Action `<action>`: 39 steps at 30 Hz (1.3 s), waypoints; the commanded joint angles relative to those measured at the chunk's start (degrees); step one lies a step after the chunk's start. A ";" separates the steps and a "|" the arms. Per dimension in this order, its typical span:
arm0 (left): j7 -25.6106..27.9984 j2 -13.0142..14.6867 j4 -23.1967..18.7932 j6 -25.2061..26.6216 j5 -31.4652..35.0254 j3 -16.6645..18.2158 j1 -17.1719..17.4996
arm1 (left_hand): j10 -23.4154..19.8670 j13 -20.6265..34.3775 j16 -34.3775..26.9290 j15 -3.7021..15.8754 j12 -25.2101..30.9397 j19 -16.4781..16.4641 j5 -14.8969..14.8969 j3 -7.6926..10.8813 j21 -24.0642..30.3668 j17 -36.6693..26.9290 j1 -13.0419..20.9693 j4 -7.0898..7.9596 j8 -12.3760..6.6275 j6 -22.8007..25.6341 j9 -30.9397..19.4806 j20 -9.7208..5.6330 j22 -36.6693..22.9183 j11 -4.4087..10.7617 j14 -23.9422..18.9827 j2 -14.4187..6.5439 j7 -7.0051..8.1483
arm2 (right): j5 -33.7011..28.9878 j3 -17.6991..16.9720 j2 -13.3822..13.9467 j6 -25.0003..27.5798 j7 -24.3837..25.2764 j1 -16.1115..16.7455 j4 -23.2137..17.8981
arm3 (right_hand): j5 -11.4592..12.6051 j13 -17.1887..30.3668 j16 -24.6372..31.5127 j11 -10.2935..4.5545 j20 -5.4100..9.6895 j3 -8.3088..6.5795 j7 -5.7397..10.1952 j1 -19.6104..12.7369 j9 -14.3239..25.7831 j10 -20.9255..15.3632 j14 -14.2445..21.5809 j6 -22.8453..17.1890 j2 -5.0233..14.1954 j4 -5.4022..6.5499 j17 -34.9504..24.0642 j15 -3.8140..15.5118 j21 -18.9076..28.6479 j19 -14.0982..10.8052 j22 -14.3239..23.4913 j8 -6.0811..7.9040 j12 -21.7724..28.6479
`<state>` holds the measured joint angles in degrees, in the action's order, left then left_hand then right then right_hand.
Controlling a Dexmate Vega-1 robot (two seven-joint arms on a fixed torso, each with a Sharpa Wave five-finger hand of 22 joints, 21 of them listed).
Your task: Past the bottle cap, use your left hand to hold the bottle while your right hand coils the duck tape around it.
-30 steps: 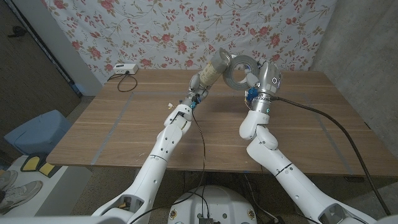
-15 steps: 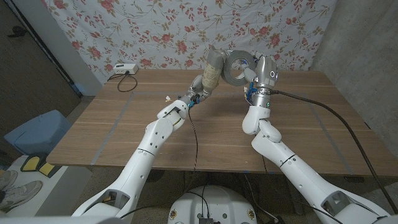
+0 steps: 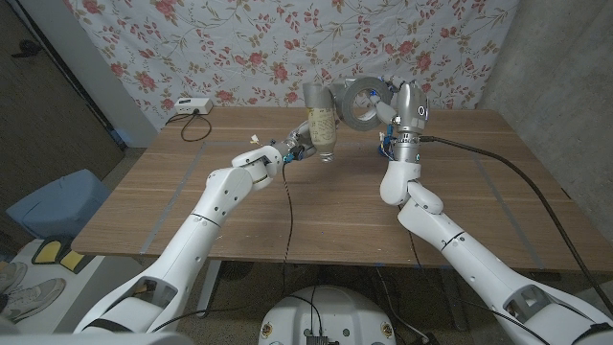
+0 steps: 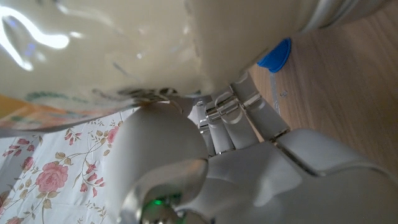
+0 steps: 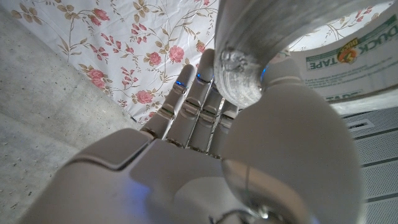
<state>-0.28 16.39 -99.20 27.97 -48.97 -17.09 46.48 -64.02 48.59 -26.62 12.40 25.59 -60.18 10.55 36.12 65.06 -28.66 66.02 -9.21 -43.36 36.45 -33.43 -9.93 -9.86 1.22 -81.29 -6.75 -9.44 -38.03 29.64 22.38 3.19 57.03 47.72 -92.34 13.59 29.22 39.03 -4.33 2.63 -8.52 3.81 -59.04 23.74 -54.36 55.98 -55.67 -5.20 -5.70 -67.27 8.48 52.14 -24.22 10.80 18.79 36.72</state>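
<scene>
My left hand grips the lower part of a cream-coloured plastic bottle and holds it upside down above the far middle of the table, its grey base up. In the left wrist view the bottle lies close against my left hand. My right hand holds a grey roll of duck tape in the air, just right of the bottle's base and nearly touching it. The roll shows its printed inner core above my right hand.
A small blue piece lies on the wooden table near my left hand. A white box with a cable sits at the far left corner. A floral cloth hangs behind, and a blue bin stands on the floor at left.
My left hand has swung the bottle from a rightward tilt to almost straight upside down and a little to the left. My right hand with the tape roll has risen slightly, staying by the bottle's base.
</scene>
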 commanded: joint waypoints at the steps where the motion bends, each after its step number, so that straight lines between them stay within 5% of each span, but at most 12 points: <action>1: 1.36 1.88 -2.26 -0.82 4.29 -1.18 0.19 | 0.53 -0.15 -0.45 0.35 -0.88 1.14 -0.42 0.31 -0.41 0.02 0.63 0.04 -0.68 0.49 0.60 -1.19 -0.18 0.52 1.00 -0.27 -0.53 | 1.32 -1.19 0.76 -2.84 0.90 0.24 -0.27 | 0.70 4.41 -0.18 -3.89 4.87 0.36 3.04 -11.28 0.03 -4.45 0.74 -3.20 12.65 -0.04 -0.30 4.70 0.48 -0.13 0.06 0.18 -0.16; 4: 4.16 3.13 -4.44 -3.02 9.22 -2.52 0.93 | 1.26 -2.56 1.50 0.01 -2.89 4.95 -0.73 -0.27 -1.32 0.71 -1.11 1.08 -0.31 -0.13 1.66 0.05 -0.43 2.40 4.29 -0.30 2.23 | 1.97 -1.85 0.71 -3.11 1.03 0.46 -0.52 | 0.82 4.30 -0.36 -3.67 4.82 0.48 2.90 -11.31 -0.05 -4.74 1.07 -3.42 12.70 -0.02 -0.31 4.70 0.64 -0.26 0.04 0.25 -0.24; 6: 5.71 3.85 -5.63 -5.09 12.61 -3.41 1.59 | 4.80 -4.88 4.40 -0.10 -5.56 8.70 -0.81 -0.83 -1.95 1.34 -3.80 2.28 1.91 -3.33 3.29 1.00 -0.50 3.19 8.20 -0.65 3.37 | 2.23 -2.16 0.66 -3.18 1.02 0.54 -0.68 | 0.86 4.42 -0.55 -3.69 4.85 0.54 2.83 -11.31 -0.08 -4.71 1.05 -3.31 12.70 -0.01 -0.24 4.69 0.66 -0.19 0.03 0.20 -0.25; 7: 6.11 3.91 -5.92 -6.32 13.65 -3.55 2.05 | 8.52 -6.44 6.58 -0.44 -7.28 13.09 -0.84 -1.86 -2.91 1.57 -7.44 3.88 5.36 -6.41 5.28 3.41 -0.54 2.29 11.56 -0.13 3.31 | 2.30 -2.27 0.62 -3.13 0.97 0.57 -0.74 | 0.89 4.49 -0.63 -3.67 4.82 0.56 2.71 -11.32 -0.10 -4.74 1.10 -3.42 12.73 -0.01 -0.20 4.70 0.69 -0.23 0.03 0.24 -0.22; 9: 7.29 4.52 -6.63 -8.70 16.83 -4.25 2.67 | 14.51 -8.70 11.30 -3.21 -9.83 21.63 -0.75 -2.80 -5.33 2.56 -11.58 4.76 10.96 -9.82 8.75 8.08 -0.45 1.11 20.64 0.38 3.49 | 2.29 -2.47 0.34 -2.93 1.31 0.60 -0.68 | 0.94 4.58 -0.77 -3.60 4.80 0.62 2.70 -11.35 -0.14 -4.70 1.19 -3.51 12.76 0.00 -0.15 4.70 0.76 -0.27 0.02 0.27 -0.25; 13: 11.18 4.31 -7.52 -13.82 22.59 -5.08 4.55 | 24.99 -12.17 15.87 -9.10 -14.26 35.67 -0.78 -5.77 -10.25 4.60 -17.72 5.23 19.39 -15.87 13.32 14.30 -0.51 -2.11 36.65 0.76 4.82 | 2.43 -2.79 0.42 -2.74 0.97 0.72 -0.77 | 1.04 4.38 -0.98 -3.68 4.76 0.75 2.71 -11.45 -0.24 -5.02 1.56 -3.54 12.80 -0.04 -0.19 4.71 0.93 -0.38 0.00 0.26 -0.42; 20: 16.73 2.81 -5.84 -23.47 30.87 -6.07 6.80 | 40.55 -16.36 16.84 -15.74 -15.59 48.40 -0.45 -7.79 -16.52 8.99 -21.19 2.76 27.44 -22.49 17.90 18.62 -0.39 -6.23 57.58 2.53 6.62 | 2.70 -3.35 0.27 -2.35 0.80 0.84 -0.56 | 1.17 4.48 -1.36 -3.62 4.80 0.98 2.71 -11.62 -0.39 -5.04 1.92 -3.53 12.77 -0.11 -0.27 4.70 1.05 -0.16 -0.03 0.22 -0.63; 27: 20.48 3.91 -2.99 -31.50 40.60 -7.24 7.02 | 48.13 -19.06 16.55 -15.90 -15.63 54.23 -0.60 -10.32 -20.02 11.50 -22.61 1.83 31.91 -29.52 20.08 18.85 -0.35 -6.18 65.69 3.54 8.25 | 2.95 -3.91 0.09 -1.28 0.14 0.92 -0.45 | 1.28 4.58 -1.79 -3.56 4.83 1.15 2.63 -11.77 -0.52 -5.08 2.09 -3.64 12.84 -0.15 -0.29 4.72 1.22 -0.09 -0.04 0.22 -0.80; 35: 25.86 5.51 3.97 -41.69 52.04 -7.95 5.68 | 55.06 -22.01 16.52 -16.33 -15.42 58.63 -0.86 -14.43 -23.55 14.46 -27.96 3.27 32.97 -32.99 21.85 18.16 -0.32 -5.01 73.08 5.30 10.72 | 2.74 -4.33 0.28 1.51 -2.18 0.95 -0.98 | 1.37 4.77 -2.12 -3.38 4.81 1.40 2.35 -11.94 -0.62 -5.19 2.25 -3.66 12.80 -0.21 -0.59 4.70 1.44 -0.09 -0.05 0.20 -0.95; 39: 27.65 6.79 4.74 -42.20 56.22 -7.85 5.78 | 58.92 -23.73 16.71 -16.80 -15.40 61.48 -0.60 -16.11 -25.82 16.05 -30.62 4.00 33.04 -34.91 22.40 18.32 -0.33 -5.33 77.69 5.58 12.29 | 2.56 -4.59 0.93 4.28 -5.15 1.39 -2.23 | 1.43 4.81 -2.39 -3.34 4.80 1.53 2.33 -12.03 -0.66 -5.23 2.30 -3.58 12.87 -0.20 -0.69 4.71 1.49 0.17 -0.06 0.13 -1.09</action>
<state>21.29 20.93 -99.53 -5.64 -5.79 -24.23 52.63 -7.06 25.69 -9.94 -4.33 9.93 -0.13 9.73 20.93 40.34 -13.33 37.12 -5.62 -10.36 2.60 -11.20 8.27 -10.12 -3.95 -6.11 -1.33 2.05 -35.21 25.74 22.61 2.80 56.33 48.57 -92.99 14.64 31.71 36.81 -3.80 2.63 -7.30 3.69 -59.04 22.95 -55.31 57.84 -56.41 -5.20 -5.91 -67.80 9.12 53.43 -24.23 10.66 18.72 35.81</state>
